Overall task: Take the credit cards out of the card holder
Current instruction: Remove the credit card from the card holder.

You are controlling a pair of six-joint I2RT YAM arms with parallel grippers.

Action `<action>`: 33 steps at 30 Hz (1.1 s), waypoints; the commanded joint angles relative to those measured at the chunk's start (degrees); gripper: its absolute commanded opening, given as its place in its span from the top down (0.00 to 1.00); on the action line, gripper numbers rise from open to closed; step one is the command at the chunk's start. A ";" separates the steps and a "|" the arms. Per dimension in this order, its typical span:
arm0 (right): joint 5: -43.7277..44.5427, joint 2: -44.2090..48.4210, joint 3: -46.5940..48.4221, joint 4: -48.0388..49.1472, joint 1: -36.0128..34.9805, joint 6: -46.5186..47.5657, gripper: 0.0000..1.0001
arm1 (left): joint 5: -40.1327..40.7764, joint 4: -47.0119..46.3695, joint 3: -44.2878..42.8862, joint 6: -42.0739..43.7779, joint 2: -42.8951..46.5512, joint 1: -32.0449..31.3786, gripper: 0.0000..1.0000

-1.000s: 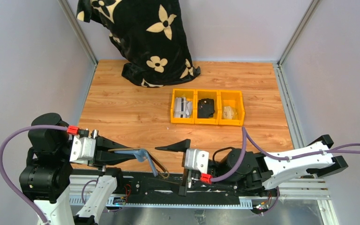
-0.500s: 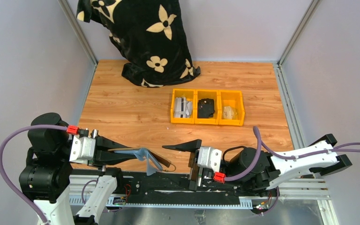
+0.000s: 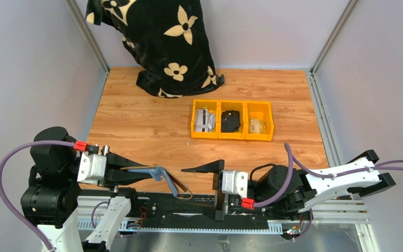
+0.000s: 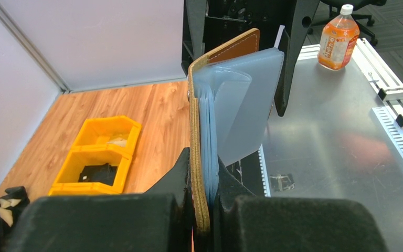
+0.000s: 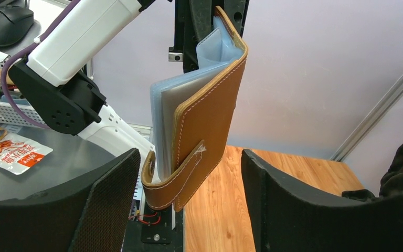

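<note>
**Task barely begun.** The left gripper (image 4: 202, 181) clamped the card holder (image 4: 236, 100) upright over the table's near edge. The open right gripper (image 5: 189, 176) flanked it without touching, and no card showed outside the sleeves, though pale flat items (image 3: 204, 120) in the left yellow bin (image 3: 194, 127) might be credit cards. Setting: wooden table (image 3: 147, 121), grey walls, flowered black cloth (image 3: 162, 37) at the back.

Brown card holder (image 5: 204, 121) with pale stitches along the edges. See-through, pale blue sleeves (image 4: 241, 100) inside. Yellow bins (image 3: 232, 136), with something black (image 3: 230, 121) in the middle one. Black blanket (image 3: 157, 42) with cream flowers. Light brown wooden table (image 3: 136, 126) with darker stripes. Orange bottle (image 4: 337, 44) with a white cap. Purple cables (image 3: 57, 142) with red clips (image 3: 81, 145). Pale grey walls (image 3: 31, 63).
</note>
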State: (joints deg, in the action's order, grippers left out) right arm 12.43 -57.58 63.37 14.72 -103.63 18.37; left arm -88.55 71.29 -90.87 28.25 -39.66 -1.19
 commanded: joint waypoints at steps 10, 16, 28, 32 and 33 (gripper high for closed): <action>1.15 -0.61 2.70 -0.53 -0.61 1.03 0.37 | -1.24 -0.18 -1.46 -1.44 -0.72 0.22 1.00; 0.26 -1.41 4.17 -2.98 -0.60 2.47 0.56 | -1.29 -0.18 -1.34 -1.66 -0.67 0.21 1.00; -0.28 -2.17 5.39 -3.78 -0.64 3.95 0.68 | -1.36 -0.13 -1.45 -2.05 -0.60 0.21 1.00; -2.22 -0.81 4.57 -3.85 -0.60 3.76 0.66 | -1.35 -0.16 -1.59 -2.22 -0.46 0.21 1.00; -2.48 -0.15 4.37 -3.74 -0.60 3.31 0.66 | -1.36 -0.18 -1.55 -2.17 -0.50 0.16 1.00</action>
State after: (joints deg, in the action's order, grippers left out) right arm 11.40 -59.70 66.94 10.26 -103.66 21.12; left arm -88.55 71.26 -91.20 27.09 -39.66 -1.19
